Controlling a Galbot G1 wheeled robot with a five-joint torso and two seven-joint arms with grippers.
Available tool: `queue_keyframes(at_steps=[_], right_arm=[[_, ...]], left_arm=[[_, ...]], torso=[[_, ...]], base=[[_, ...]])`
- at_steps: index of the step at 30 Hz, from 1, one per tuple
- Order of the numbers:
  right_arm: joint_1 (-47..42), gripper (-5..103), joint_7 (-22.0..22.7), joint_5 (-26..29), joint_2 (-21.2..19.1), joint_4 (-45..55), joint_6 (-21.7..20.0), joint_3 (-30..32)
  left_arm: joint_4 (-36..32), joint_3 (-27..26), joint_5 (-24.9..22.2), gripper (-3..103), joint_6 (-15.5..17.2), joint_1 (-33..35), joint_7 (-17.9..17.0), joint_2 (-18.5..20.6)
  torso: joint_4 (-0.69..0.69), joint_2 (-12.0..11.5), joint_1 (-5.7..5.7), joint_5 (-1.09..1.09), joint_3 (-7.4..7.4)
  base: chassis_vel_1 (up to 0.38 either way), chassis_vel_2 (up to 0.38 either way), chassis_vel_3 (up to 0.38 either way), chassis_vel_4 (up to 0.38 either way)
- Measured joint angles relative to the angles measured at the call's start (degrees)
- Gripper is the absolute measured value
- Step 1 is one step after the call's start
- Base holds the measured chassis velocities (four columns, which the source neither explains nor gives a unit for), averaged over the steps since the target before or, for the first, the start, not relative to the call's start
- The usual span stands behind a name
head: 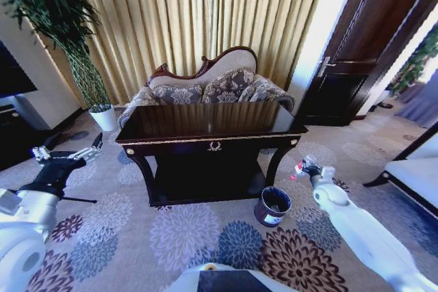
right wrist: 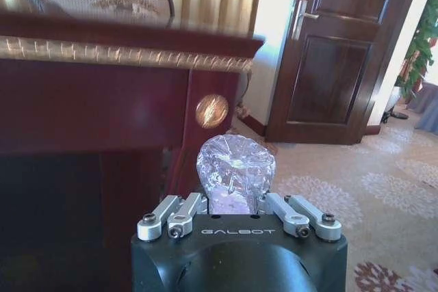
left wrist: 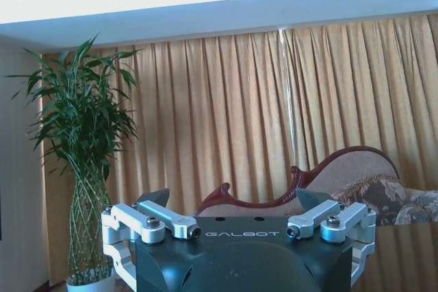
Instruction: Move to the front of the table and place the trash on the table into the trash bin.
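The right gripper (head: 306, 167) hangs low at the right front corner of the table (head: 212, 143), its fingers (right wrist: 179, 211) closed on the clear plastic bottle (right wrist: 235, 171). In the right wrist view the bottle's crinkled clear base stands up between the linkages, just in front of the table's dark leg with its round gold stud, below the gold edge trim. From the head view a bit of red shows at the gripper's tip. The trash bin (head: 273, 206) sits on the patterned carpet (head: 185, 234) just below and to the left of this gripper, near the table's right front leg, its mouth open upward and its white label facing the robot.

The left gripper (head: 68, 153) is held out over the carpet to the left of the table, well apart from it, with its fingers (left wrist: 154, 200) spread wide and nothing between them. Its wrist view looks across to the curtain (left wrist: 274, 114) and the tall potted plant (left wrist: 82, 141).

The table stands square ahead, its glossy top reflecting the curtain folds, the gold emblem centred on its front rail and the lower shelf in shadow beneath. Behind it is a patterned sofa (head: 209, 87) with a carved dark frame, the plant's white pot (head: 104, 118) to its left and a dark wooden door (head: 356, 52) to its right
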Motion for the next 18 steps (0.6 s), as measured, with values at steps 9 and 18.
queue_keyframes(at_steps=[9, 18], right_arm=[[8.63, 28, -1.70, -11.62, 9.51, -20.92, 3.83, -1.69], [9.99, 28, -3.44, -17.67, 12.15, -26.76, 5.33, 1.30]], left_arm=[[0.00, -0.71, 0.38, 100, -0.80, 0.21, -0.02, 0.10], [0.01, -1.22, 0.59, 100, -1.98, 1.34, 0.10, -1.23]], torso=[[-0.02, 0.00, 0.00, -0.02, 0.00], [-0.01, 0.01, 0.00, -0.04, -0.01]], base=[[0.000, 0.000, 0.000, 0.000], [0.000, 0.000, 0.000, 0.000]])
